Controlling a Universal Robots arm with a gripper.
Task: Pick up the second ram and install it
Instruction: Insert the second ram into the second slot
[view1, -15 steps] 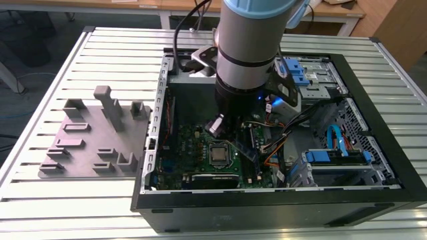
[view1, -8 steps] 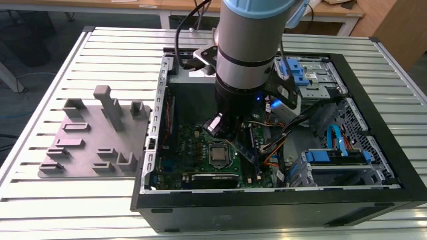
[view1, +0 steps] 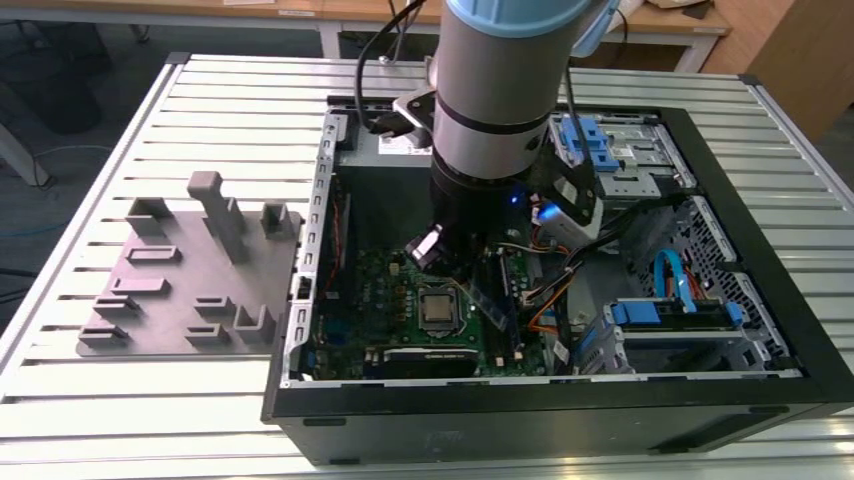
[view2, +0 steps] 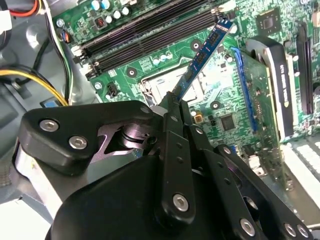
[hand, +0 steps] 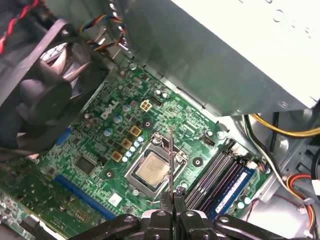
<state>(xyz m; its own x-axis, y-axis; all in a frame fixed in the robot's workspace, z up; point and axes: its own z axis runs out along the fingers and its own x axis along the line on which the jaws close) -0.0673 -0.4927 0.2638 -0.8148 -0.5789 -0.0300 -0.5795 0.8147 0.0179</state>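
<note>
My gripper (view1: 451, 262) is down inside the open computer case (view1: 534, 400), above the motherboard (view1: 400, 285). Its fingers are shut on the second ram (view2: 202, 55), a thin dark strip that sticks out from the fingertips over the board. In the first wrist view the second ram (hand: 171, 160) shows edge-on as a thin line above the silver CPU (hand: 150, 170). The long memory slots (hand: 220, 175) run beside the CPU socket, close to the stick's far end (view2: 223, 24) but apart from it. In the second wrist view the slots (view2: 150, 35) lie dark and parallel.
A grey fixture tray (view1: 187, 280) sits on the slatted table at the exterior view's left. Inside the case are a power supply (hand: 240, 50), a black fan (hand: 45, 85), coloured cables (view2: 45, 75), an expansion card (view2: 275, 85) and blue drive cages (view1: 667, 310).
</note>
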